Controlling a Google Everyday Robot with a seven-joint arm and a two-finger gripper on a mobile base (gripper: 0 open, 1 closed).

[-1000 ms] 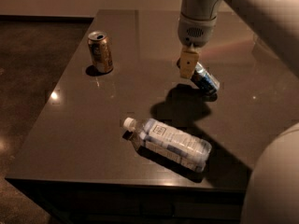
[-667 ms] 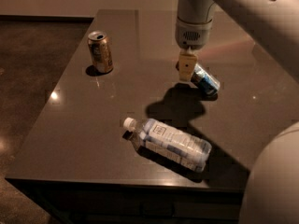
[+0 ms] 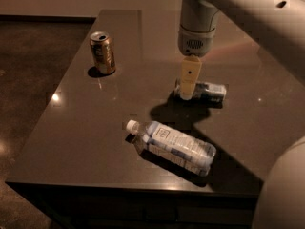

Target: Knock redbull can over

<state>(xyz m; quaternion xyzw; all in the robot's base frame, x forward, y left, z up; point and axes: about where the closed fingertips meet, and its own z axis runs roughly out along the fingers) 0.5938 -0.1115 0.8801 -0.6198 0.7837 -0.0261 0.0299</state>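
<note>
Since the earlier frames the redbull can (image 3: pixel 208 90) has swung round: it sat slanted beneath the arm then, and you now see it flat on its side, long axis running left to right, right of the table's centre. Your gripper (image 3: pixel 188 93) has dropped lower too, and its pale yellow, flat plastic tip now hangs straight down over the can's left end, overlapping it from this angle; you cannot tell whether it touches the metal. Whether the gripper is open or closed you cannot tell either, since it shows only as one blade seen face-on. Above it sits the round, ribbed grey wrist (image 3: pixel 196 30), joined to the smooth white arm (image 3: pixel 248 13) that crosses the upper right corner. The redbull can is a slim cylinder, blue and silver, with a dull metallic sheen. Well apart to the far left, a wider gold can (image 3: pixel 103 53) stands upright, its opened silver top facing up. Nearer you, a clear plastic bottle (image 3: pixel 176 147) lies on its side, white cap pointing far left, a pale label wrapped round its ridged body. All three rest on the table (image 3: pixel 86 128), a dark, polished slab that throws back soft glints of light and the arm's shadow beside the redbull can.
</note>
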